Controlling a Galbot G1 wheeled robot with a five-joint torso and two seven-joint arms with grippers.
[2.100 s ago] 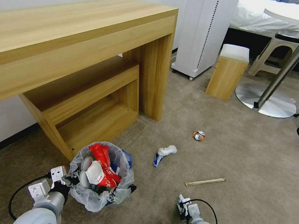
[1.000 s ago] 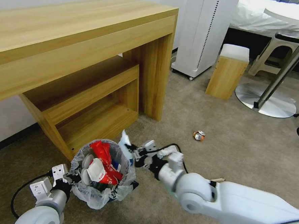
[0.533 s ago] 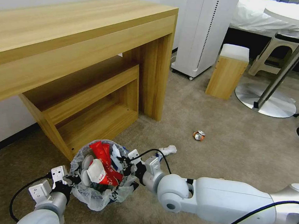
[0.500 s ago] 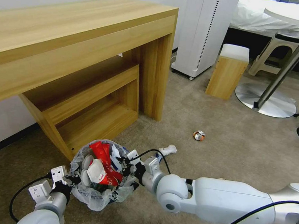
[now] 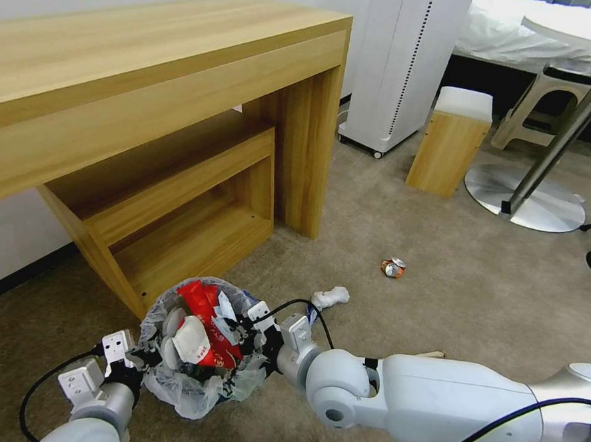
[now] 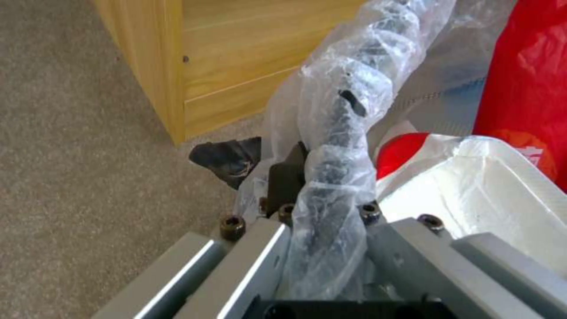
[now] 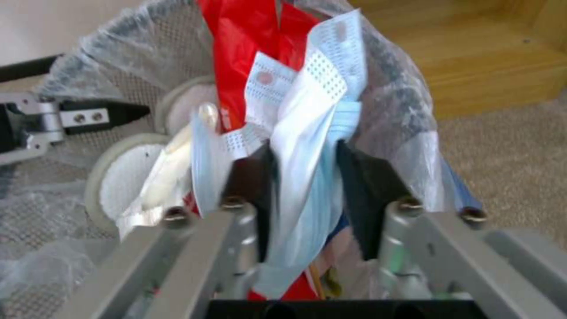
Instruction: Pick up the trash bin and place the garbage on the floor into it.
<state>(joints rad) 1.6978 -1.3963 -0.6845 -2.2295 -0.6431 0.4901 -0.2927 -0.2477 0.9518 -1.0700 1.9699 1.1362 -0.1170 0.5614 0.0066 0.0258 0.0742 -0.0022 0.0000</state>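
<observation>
The trash bin [image 5: 189, 381], lined with a crinkly plastic bag, stands on the beige floor [image 5: 477, 305] stuffed with red wrappers. My left gripper [image 5: 139, 359] is shut on the bin's rim [image 6: 331, 146], with the bag bunched between its fingers. My right gripper [image 5: 242, 326] reaches over the bin's opening, letting go of a blue-white face mask that stands among the red wrappers [image 7: 248, 48]. A crumpled white tissue [image 5: 331, 295] and a crushed can [image 5: 393, 267] lie on the carpet. A wooden stick [image 5: 429, 354] peeks out behind my right arm.
A wooden desk [image 5: 158, 59] with a low shelf [image 5: 188, 234] stands just behind the bin. Farther back are a white cabinet on wheels [image 5: 398, 67], a small wooden stool [image 5: 450, 147] and a round metal table base [image 5: 527, 202].
My right arm swung in from the lower right, carrying the blue-white face mask from the floor to the bin, and has risen. The left gripper kept its hold on the rim.
</observation>
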